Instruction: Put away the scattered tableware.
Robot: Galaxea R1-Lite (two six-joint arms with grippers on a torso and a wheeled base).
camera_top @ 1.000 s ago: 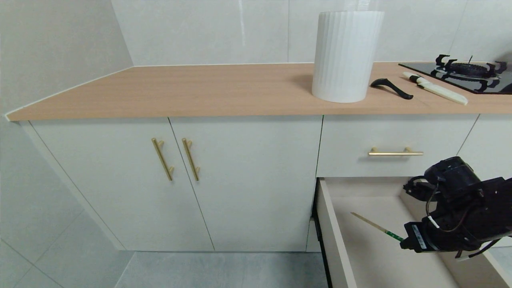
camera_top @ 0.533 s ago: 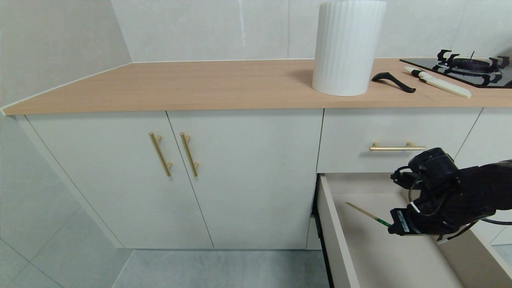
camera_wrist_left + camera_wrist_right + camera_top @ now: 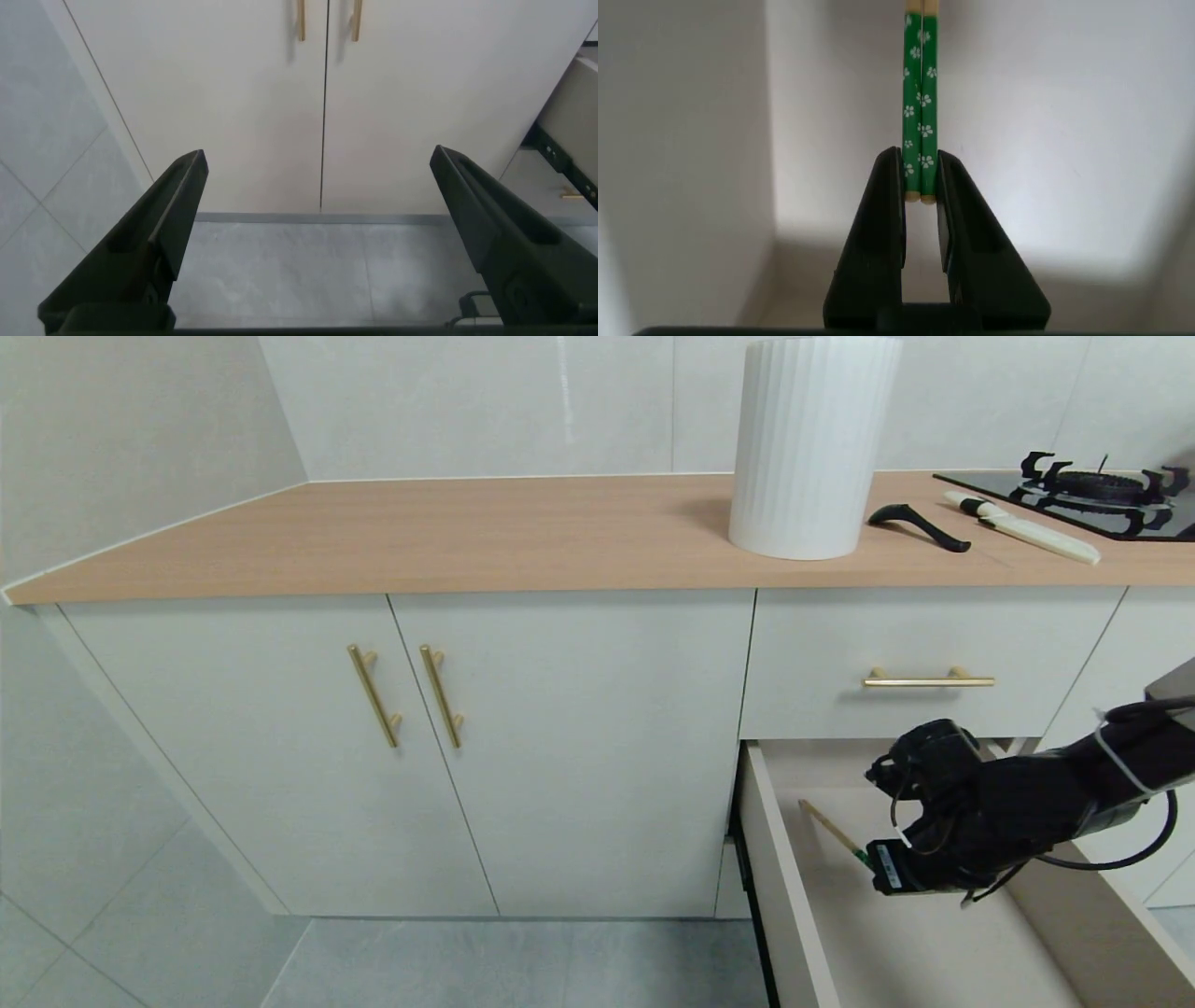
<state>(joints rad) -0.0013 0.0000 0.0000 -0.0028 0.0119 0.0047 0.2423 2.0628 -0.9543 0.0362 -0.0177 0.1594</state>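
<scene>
Chopsticks (image 3: 921,93), a green pair with white flowers, sit side by side in my right gripper (image 3: 921,177), whose fingers are pinching them at one end. From the head camera I see the pair angling out to the far left over the inside of the open drawer (image 3: 775,887), close to its left wall. I cannot tell whether the tips touch the drawer floor. The drawer is pulled out low on the right, under a closed drawer with a gold handle (image 3: 927,681).

My left gripper (image 3: 318,163) is spread wide and holds nothing, hanging low in front of the cabinet doors (image 3: 280,756) above the grey floor.

On the counter (image 3: 420,537) a white ribbed canister (image 3: 808,448) stands right of centre. To its right lie a black curved utensil (image 3: 920,525) and then a white knife (image 3: 1027,530), with the stove (image 3: 1102,490) at the far right.
</scene>
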